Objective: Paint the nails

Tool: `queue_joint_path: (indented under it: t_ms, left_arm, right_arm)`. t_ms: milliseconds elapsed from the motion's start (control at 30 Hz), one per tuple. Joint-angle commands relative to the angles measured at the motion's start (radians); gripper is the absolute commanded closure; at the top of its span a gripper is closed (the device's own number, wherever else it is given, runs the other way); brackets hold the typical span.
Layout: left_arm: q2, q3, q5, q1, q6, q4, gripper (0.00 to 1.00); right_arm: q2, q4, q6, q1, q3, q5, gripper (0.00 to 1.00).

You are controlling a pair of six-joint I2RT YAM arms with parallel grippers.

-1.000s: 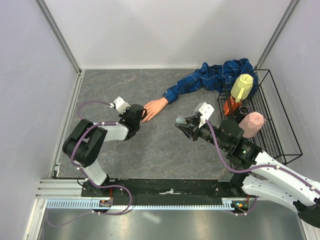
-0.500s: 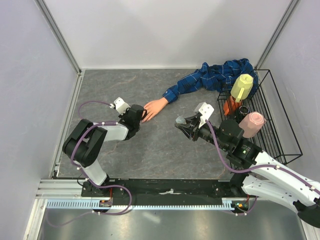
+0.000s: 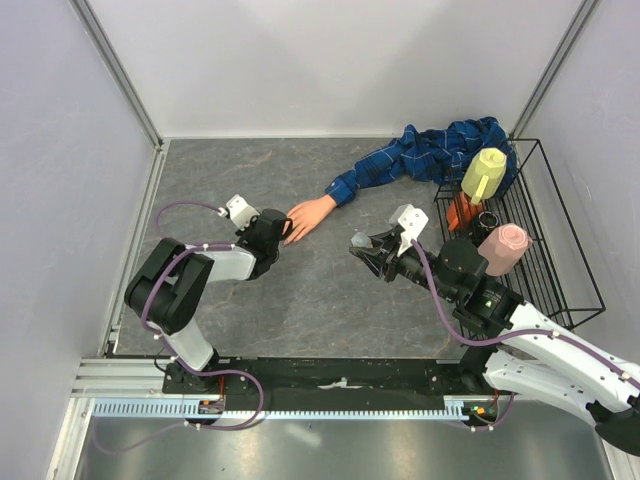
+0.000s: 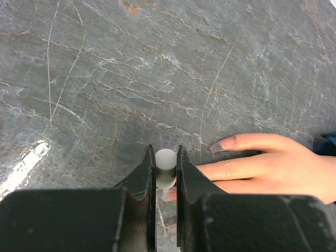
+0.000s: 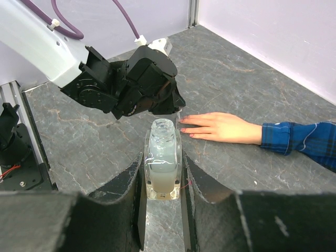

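The mannequin hand (image 3: 309, 215) lies palm down on the grey marbled desk (image 3: 300, 300), sticking out of a blue plaid sleeve (image 3: 400, 160) with its fingers pointing toward the left arm. Its nails (image 4: 216, 147) sit at the fingertips, flat against the desk. The one clearest in the left wrist view looks greyish with a darker smudge at its base.

The left hand (image 4: 166, 157) is pinched on a small white cylinder (image 4: 166, 167) held upright between its fingers. It is just beside the nails, which lie immediately to its right in that view. Whether anything under the cylinder touches a nail is hidden.

The right hand (image 5: 163, 149) grips a small clear bottle (image 5: 163, 168) with no cap on its neck and pale liquid in its lower part. It is held above the desk on the near side of the mannequin hand, near it but apart from it, with the bottle mouth pointing toward the fingertips.

A black wire basket (image 3: 575, 270) at the right edge of the desk holds a yellow mug (image 3: 484, 172).
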Motion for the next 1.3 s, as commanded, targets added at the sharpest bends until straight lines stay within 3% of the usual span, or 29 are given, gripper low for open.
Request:
queue_joint_path:
  t_ms: [0,1267]
  left_arm:
    - [-0.013,0.025,-0.052,0.006,-0.039,0.0,0.98]
    - [-0.005,0.031,-0.031,0.016,-0.017,0.023,0.98]
  right_arm:
    - [-0.001,0.054,0.006,-0.004,0.003,-0.018,1.0]
    - [0.0,0.057,0.007,-0.007,0.0,-0.029,1.0]
